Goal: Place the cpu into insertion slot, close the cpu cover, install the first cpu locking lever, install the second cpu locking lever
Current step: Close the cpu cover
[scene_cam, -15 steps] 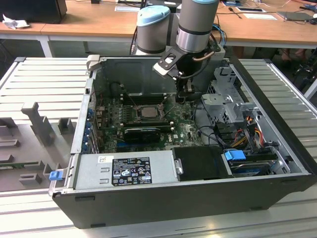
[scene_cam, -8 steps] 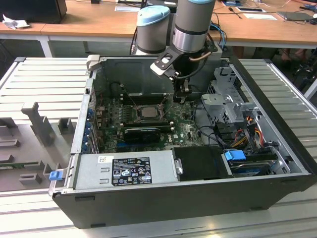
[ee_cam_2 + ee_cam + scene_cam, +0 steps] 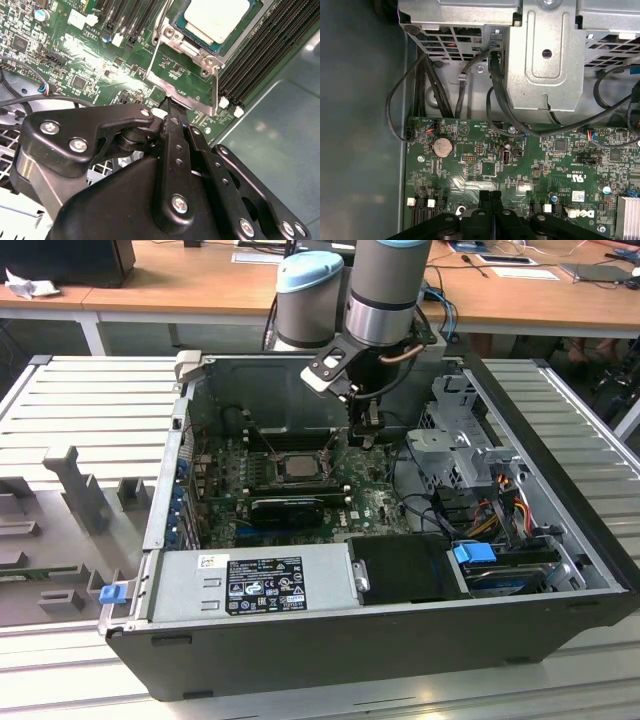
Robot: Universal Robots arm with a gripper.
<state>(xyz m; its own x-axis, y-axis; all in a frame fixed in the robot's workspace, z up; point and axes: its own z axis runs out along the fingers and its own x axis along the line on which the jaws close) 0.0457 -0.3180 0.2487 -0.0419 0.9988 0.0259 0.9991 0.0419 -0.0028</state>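
The gripper (image 3: 170, 107) has its fingers pressed together with nothing seen between them, and its tips are just beside the plate at the edge of the cover (image 3: 192, 47). The cpu (image 3: 217, 17) lies in the slot (image 3: 179, 19), with the cover open to one side. A thin wire lever (image 3: 156, 52) runs along one side. Black memory slots (image 3: 260, 50) flank the socket closely. In the first wrist view, black cables (image 3: 500, 100) hang from the metal drive cage (image 3: 545, 60) onto the board (image 3: 485, 165) beyond the fingers.
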